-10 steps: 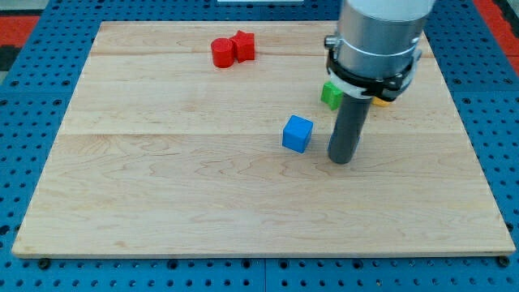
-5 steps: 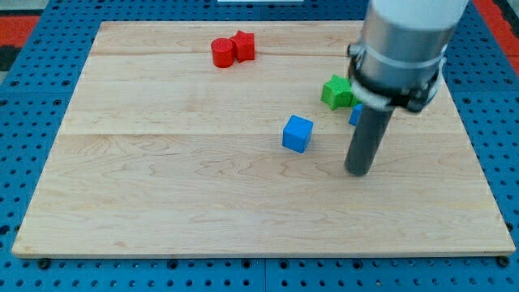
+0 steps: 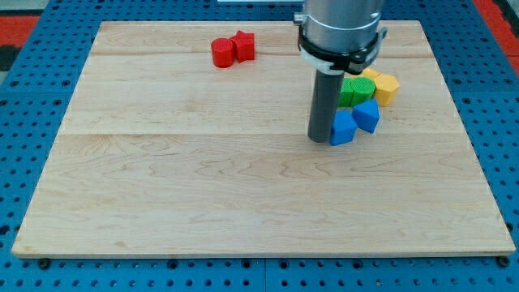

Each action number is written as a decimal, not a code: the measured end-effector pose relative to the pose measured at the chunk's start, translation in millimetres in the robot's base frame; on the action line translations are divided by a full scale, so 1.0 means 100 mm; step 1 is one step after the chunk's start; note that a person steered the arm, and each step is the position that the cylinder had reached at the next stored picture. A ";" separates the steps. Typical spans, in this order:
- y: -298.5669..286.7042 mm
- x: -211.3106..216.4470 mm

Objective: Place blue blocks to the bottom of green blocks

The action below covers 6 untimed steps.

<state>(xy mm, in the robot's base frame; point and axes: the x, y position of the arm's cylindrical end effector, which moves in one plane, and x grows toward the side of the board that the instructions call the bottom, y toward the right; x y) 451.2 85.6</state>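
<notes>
My tip [image 3: 320, 139] rests on the board, touching the left side of a blue cube [image 3: 343, 128]. A second blue block [image 3: 367, 115] sits just to the cube's upper right, touching it. Directly above the two blue blocks is a green block, partly hidden by the rod, so its shape is unclear. The blue blocks lie along the green block's bottom side.
Two yellow blocks [image 3: 383, 85] sit to the right of the green one. A red cylinder [image 3: 222, 53] and a red block [image 3: 243, 45] stand together near the view's top, left of centre. The wooden board [image 3: 162, 186] lies on a blue perforated table.
The blue cube has moved right from the board's middle to beside the other blue block. My tip swung from the cube's right around to its left side.
</notes>
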 end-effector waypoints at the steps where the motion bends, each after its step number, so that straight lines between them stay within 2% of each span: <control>1: 0.01 0.00; 2: 0.01 0.24; 3: 0.30 0.31; 6: 0.38 0.05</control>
